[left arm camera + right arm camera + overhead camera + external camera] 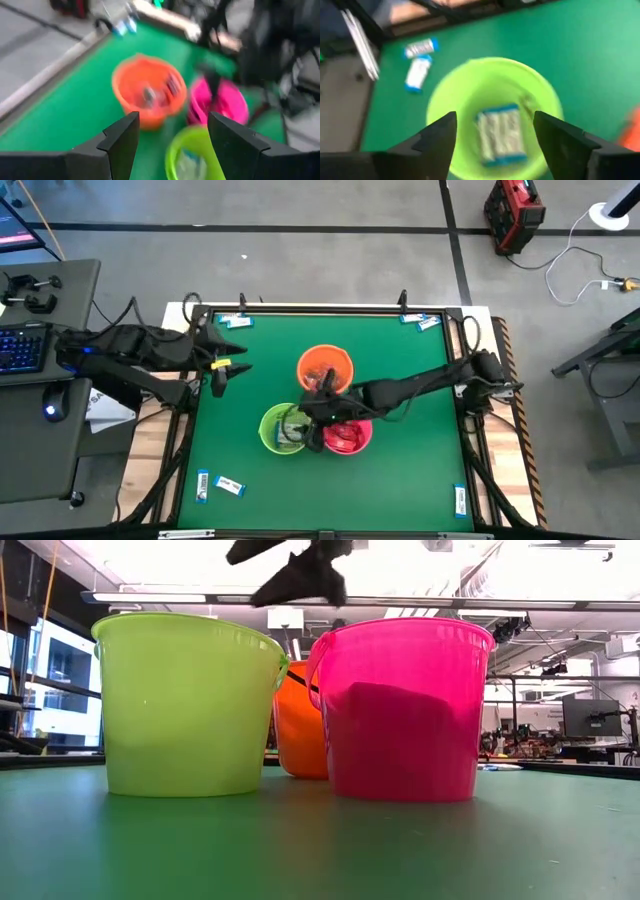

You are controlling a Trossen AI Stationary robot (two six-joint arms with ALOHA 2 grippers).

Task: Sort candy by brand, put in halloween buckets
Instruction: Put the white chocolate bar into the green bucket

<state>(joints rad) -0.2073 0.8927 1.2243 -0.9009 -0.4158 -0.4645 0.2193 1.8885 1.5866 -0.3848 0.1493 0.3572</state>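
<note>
Now the right gripper (495, 132) hangs with fingers spread and empty over the lime green bucket (492, 85), mid-bench beside the pink bucket (347, 436) and orange bucket (325, 368). Its wrist view shows the blue-and-white candy (501, 134) inside. Left gripper (170, 137), open and empty, moves near the left edge.

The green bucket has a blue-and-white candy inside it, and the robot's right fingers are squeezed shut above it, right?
Nearly. The blue-and-white candy does lie in the green bucket, but the right gripper above it is not shut: the right wrist view shows its fingers standing wide apart, with nothing between them.
</note>
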